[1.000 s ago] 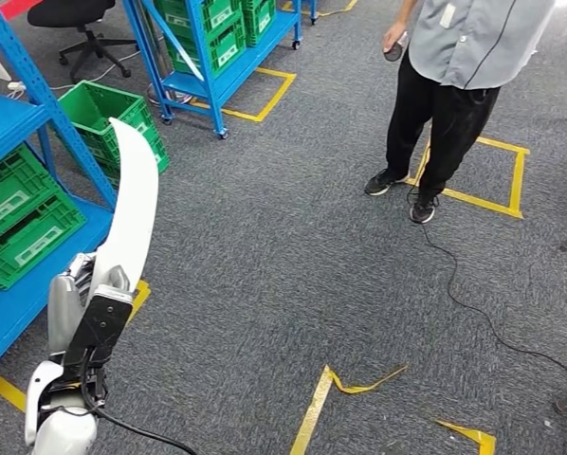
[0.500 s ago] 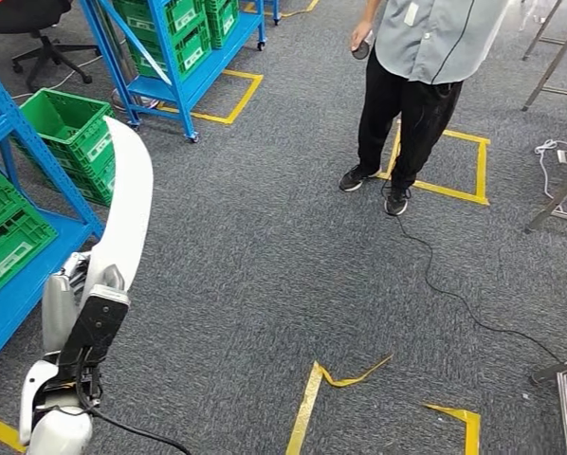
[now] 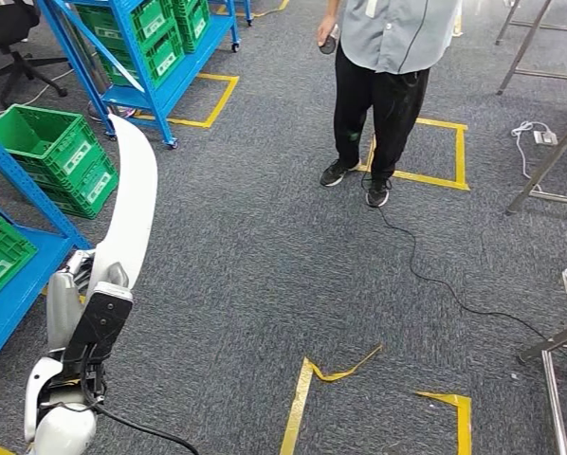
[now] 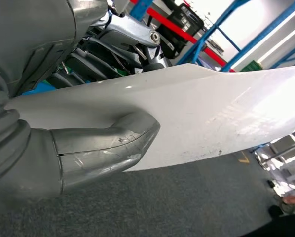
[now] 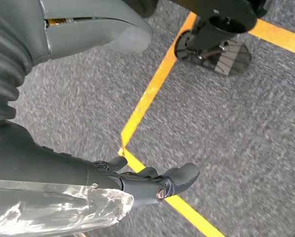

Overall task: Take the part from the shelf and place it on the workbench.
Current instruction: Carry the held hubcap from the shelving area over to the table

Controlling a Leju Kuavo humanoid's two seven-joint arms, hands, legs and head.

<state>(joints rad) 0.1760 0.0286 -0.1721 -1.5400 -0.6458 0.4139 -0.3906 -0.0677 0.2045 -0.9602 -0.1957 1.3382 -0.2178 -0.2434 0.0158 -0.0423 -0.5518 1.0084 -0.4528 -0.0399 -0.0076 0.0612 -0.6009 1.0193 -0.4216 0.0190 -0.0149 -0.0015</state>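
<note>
The left hand (image 3: 77, 294) grips the part (image 3: 129, 204) at its lower end, thumb on one face and fingers (image 4: 90, 59) behind, holding it upright above grey carpet (image 3: 266, 265). The part is a long, curved, glossy white panel. The right hand (image 5: 112, 182) hangs open, fingers apart, holding nothing.

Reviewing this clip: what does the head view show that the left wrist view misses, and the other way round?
Head view alone: the full sweep of the curved white part rising from the left robot hand, a person standing on the grey carpet, green crates beside the blue shelf, and yellow floor tape.

Left wrist view alone: the grip up close, the thick grey thumb pressed on one face of the part and darker fingers behind it.

Both: the left robot hand holding the part, blue shelving and carpet.
</note>
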